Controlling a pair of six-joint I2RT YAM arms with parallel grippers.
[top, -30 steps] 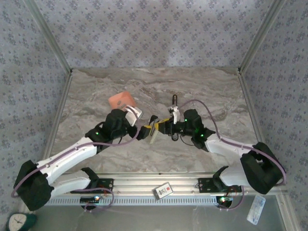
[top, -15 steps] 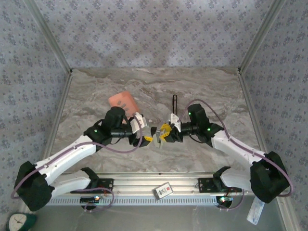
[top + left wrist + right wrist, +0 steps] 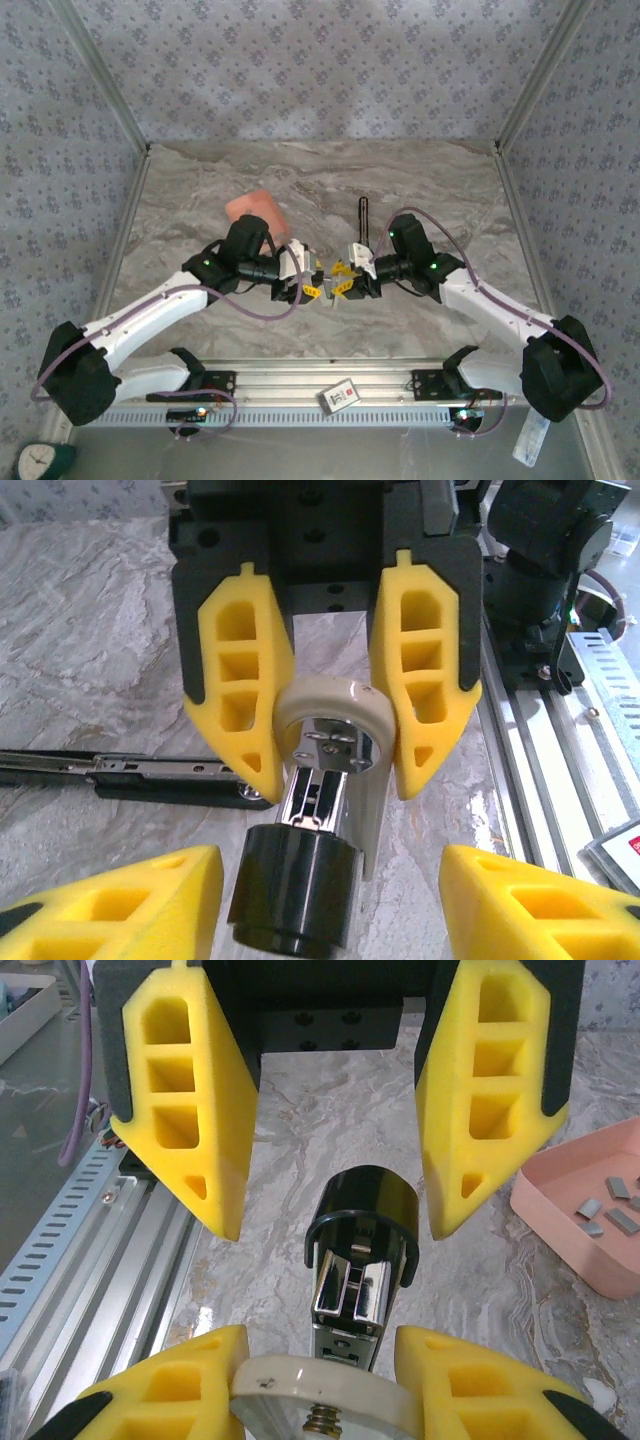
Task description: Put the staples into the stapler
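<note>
The right gripper [image 3: 320, 1380] clamps the cream rear of the chrome, black-capped stapler [image 3: 352, 1260]; the left gripper [image 3: 335, 1222] straddles that cap, jaws apart, untouching. It should likely close squarely there; the short grey metal staples [image 3: 610, 1205] lie beyond the stapler in a salmon-orange rectangular tray [image 3: 560, 1250].

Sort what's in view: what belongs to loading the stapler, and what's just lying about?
Job: chrome stapler with cream handle and black end; small grey metal staple strips; salmon-orange rectangular tray holding them; right gripper, gripping the stapler; left gripper, open.
Lying about: teal clock; white card; white plastic packet; black metal rail, role unclear.
</note>
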